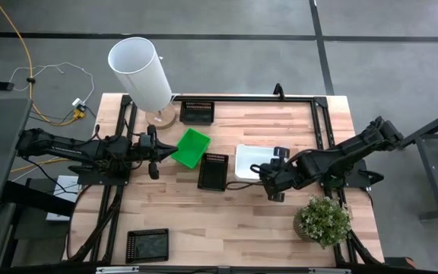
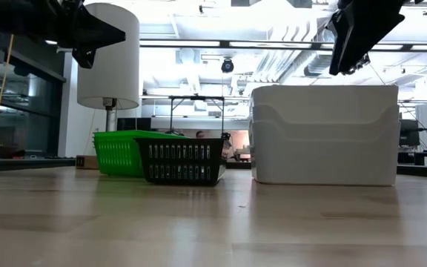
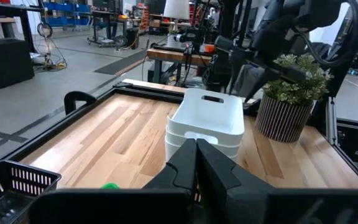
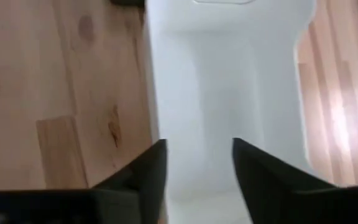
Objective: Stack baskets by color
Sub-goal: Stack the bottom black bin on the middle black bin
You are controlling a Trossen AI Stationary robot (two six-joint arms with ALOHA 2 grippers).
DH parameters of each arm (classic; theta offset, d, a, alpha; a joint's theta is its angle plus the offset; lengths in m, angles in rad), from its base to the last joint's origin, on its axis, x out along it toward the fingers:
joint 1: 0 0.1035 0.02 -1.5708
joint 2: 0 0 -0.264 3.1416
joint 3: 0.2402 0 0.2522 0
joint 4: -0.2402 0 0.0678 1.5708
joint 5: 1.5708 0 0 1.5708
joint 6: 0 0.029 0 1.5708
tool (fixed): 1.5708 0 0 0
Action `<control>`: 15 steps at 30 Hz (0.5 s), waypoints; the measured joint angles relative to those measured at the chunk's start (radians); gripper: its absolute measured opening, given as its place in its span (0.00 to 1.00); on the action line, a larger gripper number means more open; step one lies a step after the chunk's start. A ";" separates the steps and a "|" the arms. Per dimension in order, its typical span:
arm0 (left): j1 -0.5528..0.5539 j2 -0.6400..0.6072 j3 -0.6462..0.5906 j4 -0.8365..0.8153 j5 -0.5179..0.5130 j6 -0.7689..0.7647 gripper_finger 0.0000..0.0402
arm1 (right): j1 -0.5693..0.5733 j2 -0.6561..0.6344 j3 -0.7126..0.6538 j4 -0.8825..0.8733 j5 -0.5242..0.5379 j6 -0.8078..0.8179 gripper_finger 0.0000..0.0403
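Three smooth white plastic baskets (image 1: 248,161) nested at tabletop (image 1: 242,221) centre, right gripper (image 1: 274,172) above them at 3 o'clock, jaws apart, empty, slatted black basket (image 1: 213,170) beside, green basket (image 1: 191,147), left gripper (image 1: 153,146) closed at 9 o'clock.

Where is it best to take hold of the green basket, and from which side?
Probably grip a thin side wall of the green basket near its upper rim, coming from above. It sits open side up and skewed, one corner near a black basket, so choose a free wall.
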State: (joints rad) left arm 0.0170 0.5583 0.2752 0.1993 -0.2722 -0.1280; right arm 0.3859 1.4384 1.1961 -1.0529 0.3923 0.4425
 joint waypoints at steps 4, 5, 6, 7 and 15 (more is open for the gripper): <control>0.000 0.000 0.000 0.000 0.000 0.000 0.00 | 0.001 -0.036 0.000 -0.029 0.018 0.007 0.54; 0.000 0.000 0.000 0.000 0.000 0.000 0.00 | 0.003 -0.052 0.000 -0.040 0.025 0.020 0.57; 0.000 0.000 0.000 0.000 0.000 0.000 0.00 | 0.010 -0.072 0.000 -0.051 0.042 0.039 0.60; 0.000 0.000 0.000 0.000 0.000 0.000 0.00 | 0.021 -0.095 0.000 -0.067 0.069 0.064 0.61; 0.000 0.000 0.000 0.000 0.000 0.001 0.00 | 0.218 -0.254 0.000 -0.187 0.397 0.330 0.64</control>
State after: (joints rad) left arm 0.0170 0.5583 0.2752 0.1994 -0.2726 -0.1269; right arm 0.6037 1.1847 1.1957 -1.2402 0.7890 0.7725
